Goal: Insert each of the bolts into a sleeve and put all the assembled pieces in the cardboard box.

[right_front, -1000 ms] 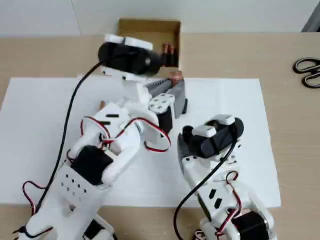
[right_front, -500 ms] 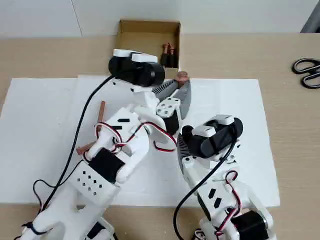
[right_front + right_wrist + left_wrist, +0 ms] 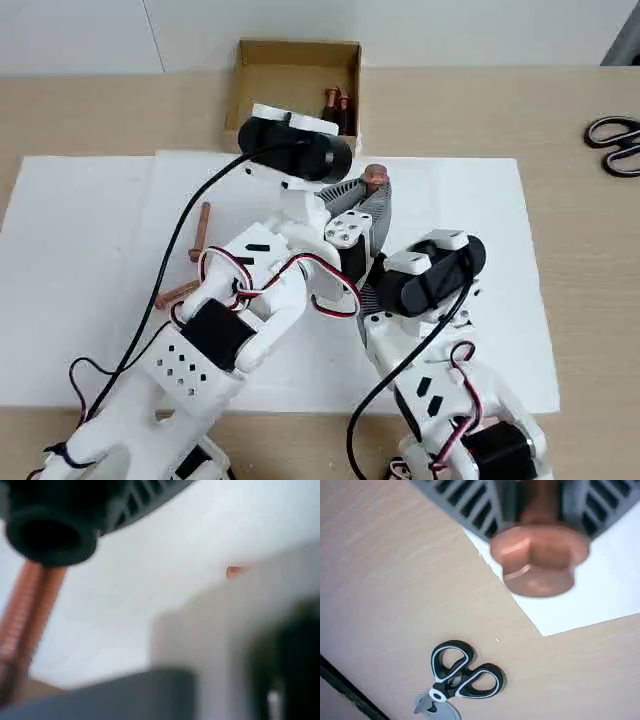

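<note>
The left gripper (image 3: 362, 205) pinches a copper bolt (image 3: 373, 178). Its head points toward the cardboard box (image 3: 300, 44) and its shank runs back toward the right gripper (image 3: 368, 292), near it, which clamps a black sleeve (image 3: 50, 535).

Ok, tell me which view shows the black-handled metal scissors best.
The left wrist view: the black-handled metal scissors lie nearly whole on the wooden table, both handle loops and the pivot clear. The high view catches their handles, cut off at its right edge.

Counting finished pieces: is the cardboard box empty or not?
Not empty. In the high view the cardboard box holds two copper-headed black pieces against one side wall.
</note>
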You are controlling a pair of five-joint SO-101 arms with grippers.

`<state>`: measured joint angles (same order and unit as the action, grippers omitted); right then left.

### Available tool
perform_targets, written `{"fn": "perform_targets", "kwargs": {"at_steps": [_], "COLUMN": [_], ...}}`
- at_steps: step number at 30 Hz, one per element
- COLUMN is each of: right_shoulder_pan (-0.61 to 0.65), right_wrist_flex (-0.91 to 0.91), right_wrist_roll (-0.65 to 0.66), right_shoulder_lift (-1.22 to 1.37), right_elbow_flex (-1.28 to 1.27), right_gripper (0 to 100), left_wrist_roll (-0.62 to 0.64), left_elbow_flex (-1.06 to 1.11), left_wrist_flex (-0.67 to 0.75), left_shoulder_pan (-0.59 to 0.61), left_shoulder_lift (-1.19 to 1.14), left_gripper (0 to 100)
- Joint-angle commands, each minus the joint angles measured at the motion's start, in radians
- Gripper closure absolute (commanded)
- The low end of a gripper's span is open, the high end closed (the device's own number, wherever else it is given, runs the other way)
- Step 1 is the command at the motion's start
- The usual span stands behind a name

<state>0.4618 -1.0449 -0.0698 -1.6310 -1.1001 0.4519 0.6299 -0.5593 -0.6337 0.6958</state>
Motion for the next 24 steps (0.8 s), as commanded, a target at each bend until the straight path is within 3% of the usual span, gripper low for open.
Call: {"fn": "perform_targets", "kwargs": {"at_steps": [1, 7, 12, 24], "right_shoulder_pan": [-0.001, -0.002, -0.002, -0.002], "right_wrist_flex": [0.022, 0.022, 0.022, 0.021], "right_wrist_roll": [-0.011, -0.011, -0.011, -0.011], "right_shoulder_lift": [-0.004, -0.004, -0.004, -0.007], "right_elbow_flex": [0.006, 0.006, 0.006, 0.006], "right_gripper": [99.5, 99.5, 99.5, 99.5], "left_wrist_roll": [-0.002, -0.002, 0.000, 0.000], "left_elbow_flex": [-0.105, -0.176, -0.193, -0.173], "left_wrist_flex": [0.002, -0.006, -0.110, -0.138], "left_shoulder_pan": [-0.002, 0.006, 0.002, -0.041], "left_shoulder_lift": [0.041, 0.035, 0.041, 0.040], "left_gripper": [99, 99, 99, 99]}}
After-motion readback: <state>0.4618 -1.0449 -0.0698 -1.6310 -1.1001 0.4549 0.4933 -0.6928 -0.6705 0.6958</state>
